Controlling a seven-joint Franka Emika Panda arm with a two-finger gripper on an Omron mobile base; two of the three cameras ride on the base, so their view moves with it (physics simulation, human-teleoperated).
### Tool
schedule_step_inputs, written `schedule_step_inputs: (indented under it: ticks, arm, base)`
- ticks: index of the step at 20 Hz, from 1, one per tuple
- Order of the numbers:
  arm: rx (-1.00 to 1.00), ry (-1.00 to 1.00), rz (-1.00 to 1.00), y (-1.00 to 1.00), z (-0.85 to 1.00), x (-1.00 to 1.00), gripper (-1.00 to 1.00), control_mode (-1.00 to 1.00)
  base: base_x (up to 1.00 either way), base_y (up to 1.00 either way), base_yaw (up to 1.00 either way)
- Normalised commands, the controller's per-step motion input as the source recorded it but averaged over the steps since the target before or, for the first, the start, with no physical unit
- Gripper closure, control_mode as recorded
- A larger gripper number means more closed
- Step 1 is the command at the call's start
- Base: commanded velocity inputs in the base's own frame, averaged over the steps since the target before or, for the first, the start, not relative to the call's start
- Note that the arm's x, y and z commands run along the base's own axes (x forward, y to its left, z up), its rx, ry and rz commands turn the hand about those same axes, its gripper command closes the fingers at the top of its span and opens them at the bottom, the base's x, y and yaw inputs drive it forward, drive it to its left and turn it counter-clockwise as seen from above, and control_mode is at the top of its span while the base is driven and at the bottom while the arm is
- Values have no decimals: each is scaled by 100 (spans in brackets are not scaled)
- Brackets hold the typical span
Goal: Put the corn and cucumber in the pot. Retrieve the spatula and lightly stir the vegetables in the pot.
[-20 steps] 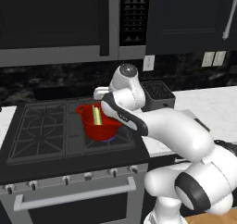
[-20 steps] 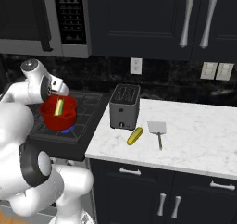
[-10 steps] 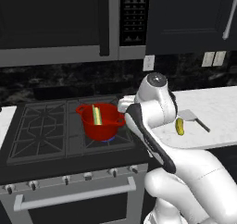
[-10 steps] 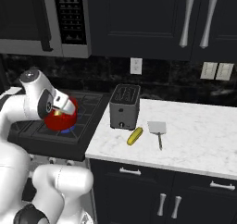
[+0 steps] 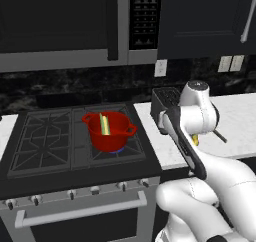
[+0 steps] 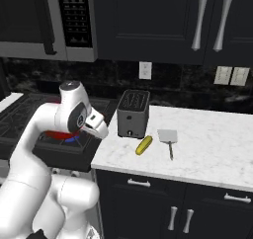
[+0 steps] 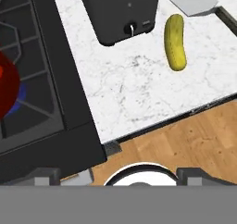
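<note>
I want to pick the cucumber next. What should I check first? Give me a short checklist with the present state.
1. Corn already inside the pot: ok.
2. Cucumber lying free on the counter, apart from the toaster: ok.
3. Spatula not touching the cucumber: ok.
4. Gripper open and empty: ok.
5. Gripper centred over the cucumber: not ok, it sits off to one side in the hand view.

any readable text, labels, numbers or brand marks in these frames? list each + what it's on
None readable.
Microwave panel: rows of small light marks, too blurred to read.
Stove knobs: no legible markings.
Toaster: plain dark front, a small lever, no label.
Pot, wall outlets, cabinets: no text.
</note>
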Motion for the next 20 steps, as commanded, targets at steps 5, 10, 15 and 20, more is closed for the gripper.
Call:
schedule_step_inputs:
  ticks: [5, 10, 15, 20]
  arm:
    - [0, 23, -11, -96, -43, 17, -100, -100]
    - [-6, 5, -6, -72, -75, 19, -100, -100]
    - [-1, 0, 0, -54, -57, 48, -100, -100]
    - [0, 0, 0, -32, -42, 63, -100, -100]
  base:
    - [0, 0, 0]
    - [0, 0, 0]
    - [0, 0, 0]
    - [0, 0, 0]
